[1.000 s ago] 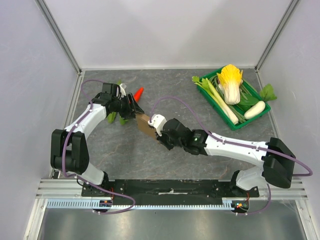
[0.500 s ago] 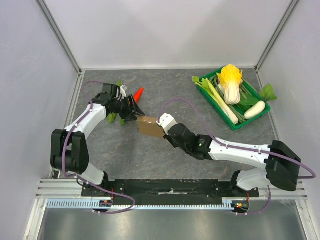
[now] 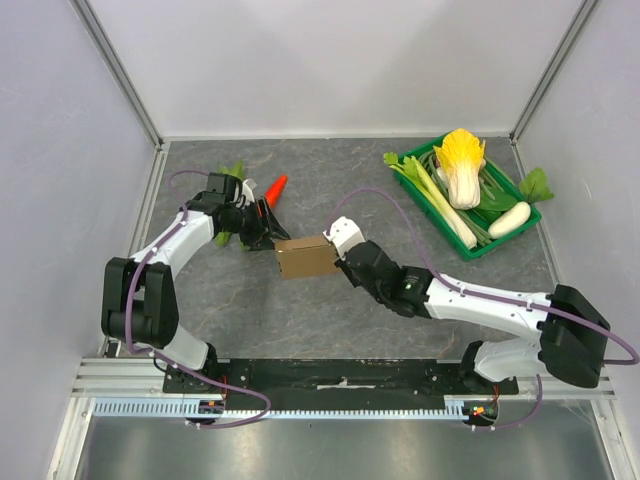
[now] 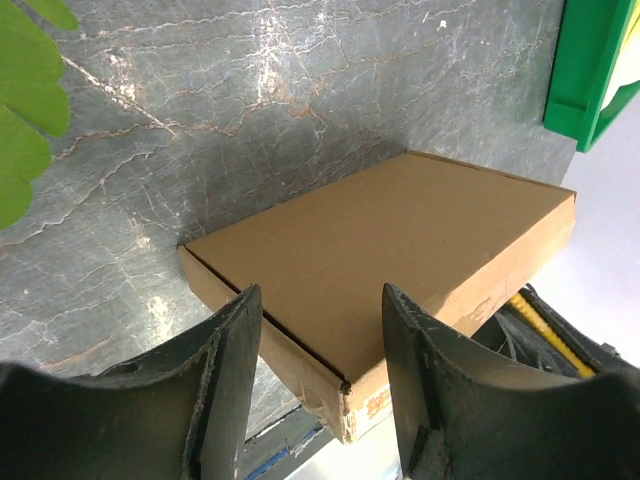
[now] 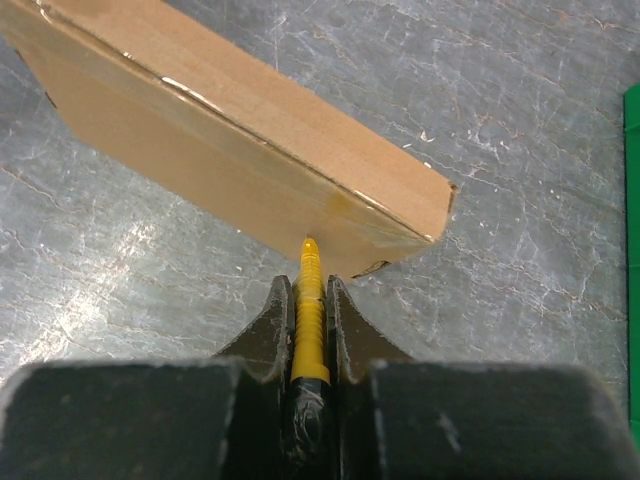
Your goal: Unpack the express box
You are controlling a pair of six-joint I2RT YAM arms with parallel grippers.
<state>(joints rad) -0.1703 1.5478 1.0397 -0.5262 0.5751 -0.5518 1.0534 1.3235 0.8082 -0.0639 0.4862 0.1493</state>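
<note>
Fingers (image 4: 225, 370) of the left gripper (image 4: 322, 293) stand about half apart, one on each side of the near corner of the box (image 4: 400, 230); whether they touch it I cannot tell. The right gripper (image 5: 308, 283) is closed tight on a thin yellow tool (image 5: 310, 260), and the tool's tip touches the side of the box.

I count one box, one green crate (image 3: 492, 248) and one carrot (image 3: 277, 186). The box sits well to the left of the crate and nearer to the front edge of the table (image 3: 340, 165). Its narrow side is up and its long axis runs toward the crate. Bare table shows between crate and box. The carrot lies about as far from the crate as the far end of the box.
</note>
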